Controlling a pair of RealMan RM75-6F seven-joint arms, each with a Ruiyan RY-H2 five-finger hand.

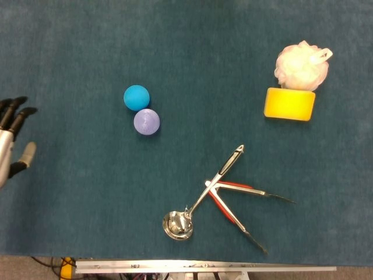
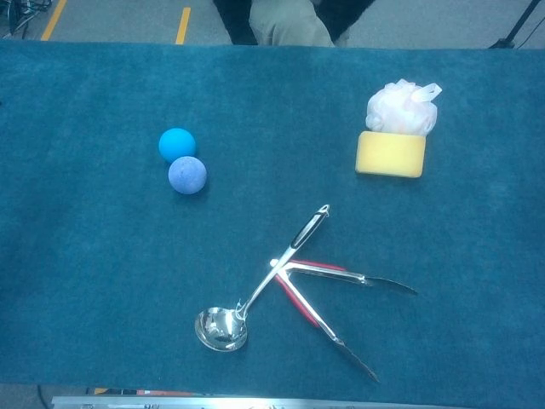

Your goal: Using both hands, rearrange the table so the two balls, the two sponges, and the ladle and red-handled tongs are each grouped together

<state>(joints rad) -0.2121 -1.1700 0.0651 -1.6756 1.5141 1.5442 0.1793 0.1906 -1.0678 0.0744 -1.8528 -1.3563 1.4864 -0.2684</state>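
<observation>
The left robot hand (image 1: 10,140) hovers released, well left of the blue ball (image 1: 136,97), which touches the purple ball (image 1: 146,122). Lower right of them, the ladle (image 1: 201,199) crosses the red-handled tongs (image 1: 239,205).

Only the left hand (image 1: 10,140) shows, cut by the left edge of the head view. Its dark fingers (image 1: 17,114) are extended and slightly apart, the thumb jutting out below them, and nothing is held between them.
</observation>
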